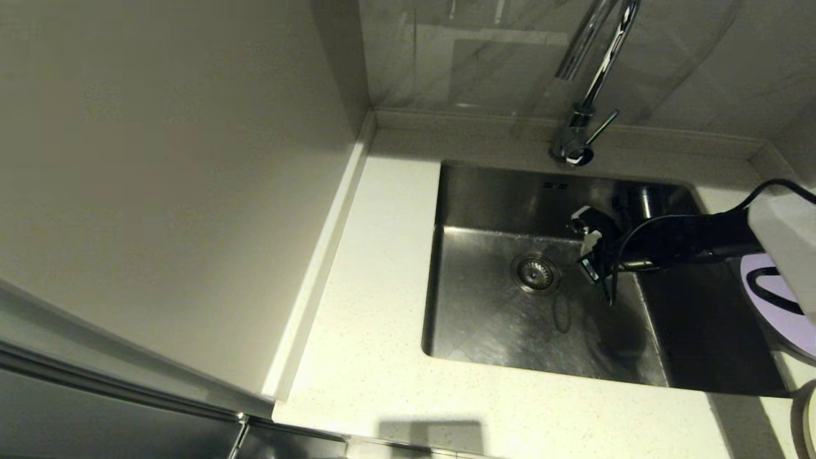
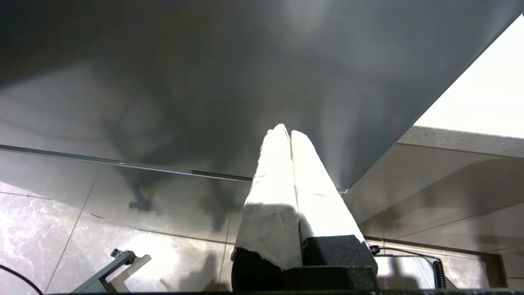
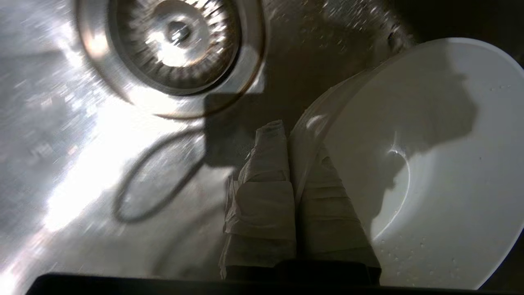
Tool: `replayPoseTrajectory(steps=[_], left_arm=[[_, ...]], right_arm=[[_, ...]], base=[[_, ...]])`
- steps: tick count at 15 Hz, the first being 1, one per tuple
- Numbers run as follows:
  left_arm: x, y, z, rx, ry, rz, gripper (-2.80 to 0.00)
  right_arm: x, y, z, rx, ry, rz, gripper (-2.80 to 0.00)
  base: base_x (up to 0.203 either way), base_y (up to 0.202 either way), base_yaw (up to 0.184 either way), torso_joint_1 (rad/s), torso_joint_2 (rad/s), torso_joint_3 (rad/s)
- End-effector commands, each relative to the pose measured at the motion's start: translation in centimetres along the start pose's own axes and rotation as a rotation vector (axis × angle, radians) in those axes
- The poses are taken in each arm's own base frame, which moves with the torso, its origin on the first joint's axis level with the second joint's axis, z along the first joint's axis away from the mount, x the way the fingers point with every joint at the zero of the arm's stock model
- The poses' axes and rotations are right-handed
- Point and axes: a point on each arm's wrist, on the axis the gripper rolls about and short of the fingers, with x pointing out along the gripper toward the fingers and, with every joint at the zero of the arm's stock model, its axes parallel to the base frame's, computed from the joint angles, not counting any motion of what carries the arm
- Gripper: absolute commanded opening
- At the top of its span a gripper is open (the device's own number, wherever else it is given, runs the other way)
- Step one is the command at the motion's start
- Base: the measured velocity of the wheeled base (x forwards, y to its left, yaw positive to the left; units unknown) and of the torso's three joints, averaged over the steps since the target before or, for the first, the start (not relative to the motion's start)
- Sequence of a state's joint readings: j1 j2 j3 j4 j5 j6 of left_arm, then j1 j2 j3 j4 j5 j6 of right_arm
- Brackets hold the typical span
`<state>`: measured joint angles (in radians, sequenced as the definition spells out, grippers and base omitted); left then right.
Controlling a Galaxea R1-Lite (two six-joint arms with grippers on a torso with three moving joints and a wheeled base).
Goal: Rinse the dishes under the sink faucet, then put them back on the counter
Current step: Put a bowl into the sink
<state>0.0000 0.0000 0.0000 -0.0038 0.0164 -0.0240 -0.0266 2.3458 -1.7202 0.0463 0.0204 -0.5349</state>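
So far I have the white bowl [image 3: 417,164] pinched by its rim in the right gripper [image 3: 292,135], jaws closed on it with one finger inside the rim and one outside, and I'm holding it down inside the sink [image 1: 484,331], a little to the right of the drain strainer [image 1: 535,273]. In the head view the bowl itself is hidden behind the dark wrist. A few droplets cling to its inner wall, so I judge it has had at least some water on it, though I can't say the rinse is complete. No stream shows under the faucet [image 1: 590,83] right now, and I can't read the lever [image 1: 602,126] well enough to call it on or off.

The lilac plate [image 1: 774,306] sits on the counter [image 1: 370,306] at the right of the sink, partly under my right arm, and a pale curved edge [image 1: 804,421] at the lower right corner may be the cream plate; I can't be sure.

By my reckoning the bowl is mid-job, not yet back on the counter, and the plate or plates are yet to do.

My left gripper [image 2: 290,133] is parked off beside the cabinet, jaws closed on nothing.
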Motion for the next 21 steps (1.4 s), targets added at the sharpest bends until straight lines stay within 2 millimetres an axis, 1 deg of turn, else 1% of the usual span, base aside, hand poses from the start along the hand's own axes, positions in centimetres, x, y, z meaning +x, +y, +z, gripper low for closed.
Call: replayPoseTrajectory(steps=[1,4,6,7,9,12,13,14,15,17,19,21], left_arm=[[0.0,0.0,0.0,-0.001,-0.002,0.000,-2.80],[0.0,0.0,0.0,-0.001,-0.002,0.000,-2.80],[0.0,0.0,0.0,-0.001,-0.002,0.000,-2.80],[0.0,0.0,0.0,-0.001,-0.002,0.000,-2.80],[0.0,0.0,0.0,-0.001,-0.002,0.000,-2.80],[0.0,0.0,0.0,-0.001,-0.002,0.000,-2.80],[0.0,0.0,0.0,-0.001,-0.002,0.000,-2.80],[0.0,0.0,0.0,-0.001,-0.002,0.000,-2.80],[0.0,0.0,0.0,-0.001,-0.002,0.000,-2.80],[0.0,0.0,0.0,-0.001,-0.002,0.000,-2.80],[0.0,0.0,0.0,-0.001,-0.002,0.000,-2.80],[0.0,0.0,0.0,-0.001,-0.002,0.000,-2.80]], right_arm=[[3.6,-0.1,-1.5,0.008,0.023,-0.012,-2.80],[5.2,-0.9,-2.0,0.016,0.017,-0.100,-2.80],[5.7,-1.1,-2.1,0.016,0.019,-0.148,-2.80],[5.7,-1.3,-2.0,0.019,0.014,-0.155,0.00],[5.4,-1.4,-1.8,0.024,0.009,-0.158,0.00],[4.2,-1.9,-1.0,0.027,-0.010,-0.169,0.00],[3.4,-2.1,-0.6,0.029,-0.020,-0.175,0.00],[2.2,-2.5,0.1,0.032,-0.036,-0.184,0.00],[0.3,-2.9,1.0,0.043,-0.058,-0.193,0.00],[-4.1,-3.6,2.5,0.086,-0.086,-0.199,0.00],[-9.5,-3.9,3.7,0.125,-0.104,-0.168,0.00],[-14.4,-3.8,4.2,0.152,-0.109,-0.124,0.00]], base=[[0.000,0.000,0.000,0.000,0.00,0.000],[0.000,0.000,0.000,0.000,0.00,0.000],[0.000,0.000,0.000,0.000,0.00,0.000],[0.000,0.000,0.000,0.000,0.00,0.000],[0.000,0.000,0.000,0.000,0.00,0.000],[0.000,0.000,0.000,0.000,0.00,0.000],[0.000,0.000,0.000,0.000,0.00,0.000],[0.000,0.000,0.000,0.000,0.00,0.000],[0.000,0.000,0.000,0.000,0.00,0.000],[0.000,0.000,0.000,0.000,0.00,0.000],[0.000,0.000,0.000,0.000,0.00,0.000],[0.000,0.000,0.000,0.000,0.00,0.000]])
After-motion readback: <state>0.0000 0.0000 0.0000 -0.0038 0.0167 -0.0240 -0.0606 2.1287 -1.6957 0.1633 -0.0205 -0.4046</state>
